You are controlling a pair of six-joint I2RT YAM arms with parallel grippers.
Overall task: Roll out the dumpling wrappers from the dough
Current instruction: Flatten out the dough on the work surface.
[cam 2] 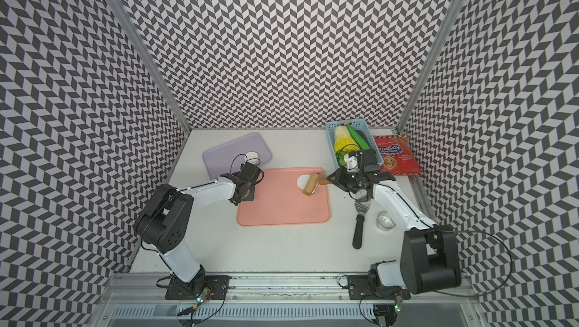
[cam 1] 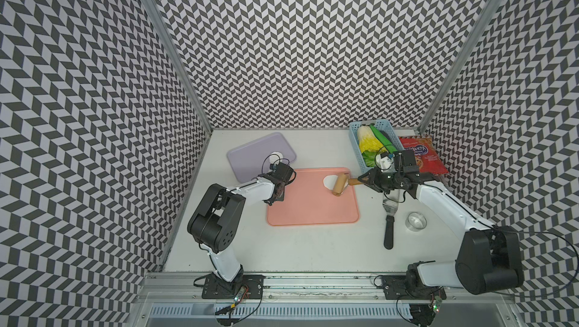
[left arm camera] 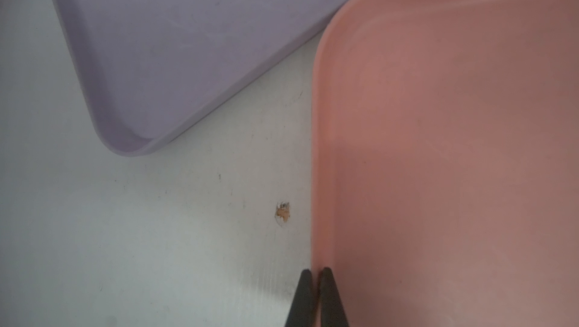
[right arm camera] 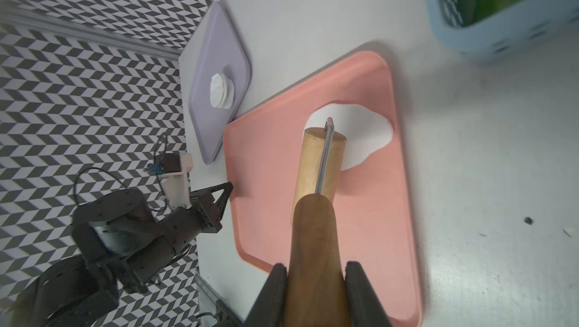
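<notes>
White matte counter [cam 1: 297, 247]. Smooth pink tray [cam 1: 307, 209], rounded corners; left end effector [left arm camera: 315, 273] clenched on its rim. Lilac tray [cam 1: 250, 150] adjacent. Wooden cylindrical roller [right arm camera: 318, 165] (handle grasped by right end effector [right arm camera: 316, 273]) overlaps the dough [right arm camera: 360, 134], a flat irregular white sheet on the pink tray. Dumpling wrappers [right arm camera: 221, 90]: round stack on lilac tray.

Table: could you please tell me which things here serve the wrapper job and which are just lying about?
Job: dough, roller in right hand, pink tray, wrappers, purple tray, ring cutter, spatula.
Lying about: basket of vegetables, snack bag.
</notes>
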